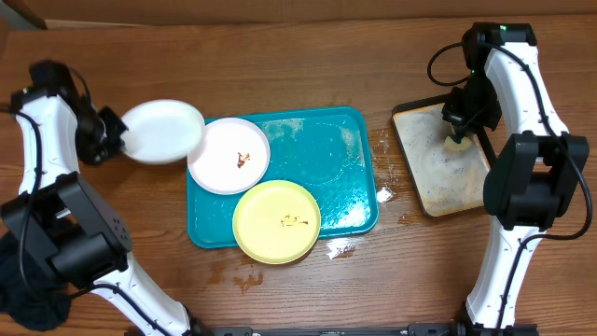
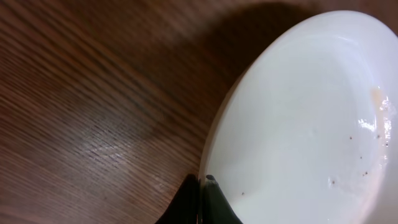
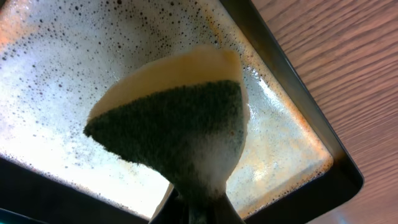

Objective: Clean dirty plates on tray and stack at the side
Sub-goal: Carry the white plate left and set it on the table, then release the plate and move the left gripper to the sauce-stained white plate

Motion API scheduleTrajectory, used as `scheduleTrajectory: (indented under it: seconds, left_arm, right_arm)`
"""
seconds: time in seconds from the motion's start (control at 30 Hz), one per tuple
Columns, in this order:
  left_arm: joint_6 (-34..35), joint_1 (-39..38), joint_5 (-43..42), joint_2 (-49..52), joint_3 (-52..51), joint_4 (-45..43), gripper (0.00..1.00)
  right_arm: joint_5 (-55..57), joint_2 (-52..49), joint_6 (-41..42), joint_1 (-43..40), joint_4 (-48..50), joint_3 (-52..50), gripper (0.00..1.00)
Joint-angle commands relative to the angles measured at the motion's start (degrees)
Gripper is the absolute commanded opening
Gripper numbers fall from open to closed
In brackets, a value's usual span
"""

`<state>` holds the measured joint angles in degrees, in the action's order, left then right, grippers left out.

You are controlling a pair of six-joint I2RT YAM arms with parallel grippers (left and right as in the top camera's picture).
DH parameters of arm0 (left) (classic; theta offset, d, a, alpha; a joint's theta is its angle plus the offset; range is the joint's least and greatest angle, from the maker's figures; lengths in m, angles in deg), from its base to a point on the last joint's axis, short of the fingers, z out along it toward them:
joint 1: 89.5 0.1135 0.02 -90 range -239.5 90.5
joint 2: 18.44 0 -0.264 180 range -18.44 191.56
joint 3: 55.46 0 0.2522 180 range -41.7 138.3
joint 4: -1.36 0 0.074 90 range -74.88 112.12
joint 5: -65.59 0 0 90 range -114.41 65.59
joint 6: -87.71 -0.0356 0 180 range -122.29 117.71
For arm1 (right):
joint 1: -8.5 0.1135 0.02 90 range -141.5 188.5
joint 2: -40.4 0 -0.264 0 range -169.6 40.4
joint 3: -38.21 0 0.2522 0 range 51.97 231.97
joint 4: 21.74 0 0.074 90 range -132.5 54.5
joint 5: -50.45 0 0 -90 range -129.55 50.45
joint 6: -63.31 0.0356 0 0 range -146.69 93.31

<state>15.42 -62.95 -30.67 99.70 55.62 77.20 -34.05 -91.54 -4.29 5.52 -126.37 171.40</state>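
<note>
A brown wooden table [image 1: 308,65] is stretching out beneath me, its grain running left to right across the whole overhead frame. Along the top edge a paler tan strip [image 1: 280,6] is showing. Soft light is glancing off the wood at the middle left of my left wrist view.

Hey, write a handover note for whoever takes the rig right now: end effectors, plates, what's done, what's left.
Left end effector: shut on the rim of a white plate, held left of the blue tray; a few specks show on it.
Right end effector: shut on the sponge, over the soapy tray.
On the blue tray: second white plate with a dark smear; yellow plate with a smear, overhanging the front rim.
Done: one plate is off the tray.
Left: scrub the two smeared plates, then stack all three at the side.
</note>
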Motion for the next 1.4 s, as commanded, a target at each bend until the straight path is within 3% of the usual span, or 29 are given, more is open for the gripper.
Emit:
scheduleTrajectory:
  seconds: [0.0, 0.4, 0.6, 0.63, 0.7, 0.8, 0.87, 0.93, 1.03, 1.3, 1.37]
  left_arm:
    - [-1.4, 2.2, -1.6, -1.3, -4.9, -3.1, 0.04]
    - [-1.2, 14.6, -1.4, -1.3, -8.0, -8.1, 0.04]
    - [-2.6, 15.9, -3.6, -1.3, -8.1, -8.9, 0.04]
    - [-2.8, 15.5, -3.9, -1.3, -8.1, -8.9, 0.07]
    - [-3.5, 14.5, -3.9, -1.3, -8.1, -9.0, 0.24]
    - [-4.0, 13.0, -3.9, -1.3, -8.1, -9.2, 0.32]
    - [-4.0, 12.5, -3.8, -1.3, -8.1, -9.3, 0.45]
    - [-4.0, 12.3, -3.9, -1.3, -8.1, -9.2, 0.47]
    - [-4.0, 12.0, -3.9, -1.3, -8.0, -9.0, 0.59]
    - [-4.0, 7.2, -5.8, -3.3, -7.1, -9.0, 0.66]
    - [-4.1, 5.3, -5.7, -5.0, -6.3, -9.0, 0.57]
  right_arm:
    - [-0.2, 2.1, -1.3, -0.1, 0.1, -0.1, 0.04]
    - [-0.2, 2.1, -2.6, 0.0, -0.5, -0.1, 0.04]
    - [-0.2, 2.1, -2.6, 0.0, -0.7, -0.1, 0.04]
    - [-0.2, 2.1, -2.8, 0.0, -0.7, -0.1, 0.04]
    - [-0.2, 2.1, -2.8, 0.0, -0.8, -0.1, 0.04]
    - [-0.2, 2.1, -2.9, 0.0, -0.8, -0.1, 0.04]
    - [-0.2, 2.1, -3.0, 0.0, -0.9, -0.1, 0.04]
    - [-0.2, 2.1, -3.0, 0.0, -1.0, -0.1, 0.04]
    - [-0.2, 2.1, -3.2, 0.0, -1.1, -0.1, 0.04]
    - [-0.2, 2.1, -3.7, 0.0, -1.1, -0.1, 0.04]
    - [-0.3, 2.1, -3.8, 0.0, -1.2, -0.1, 0.04]
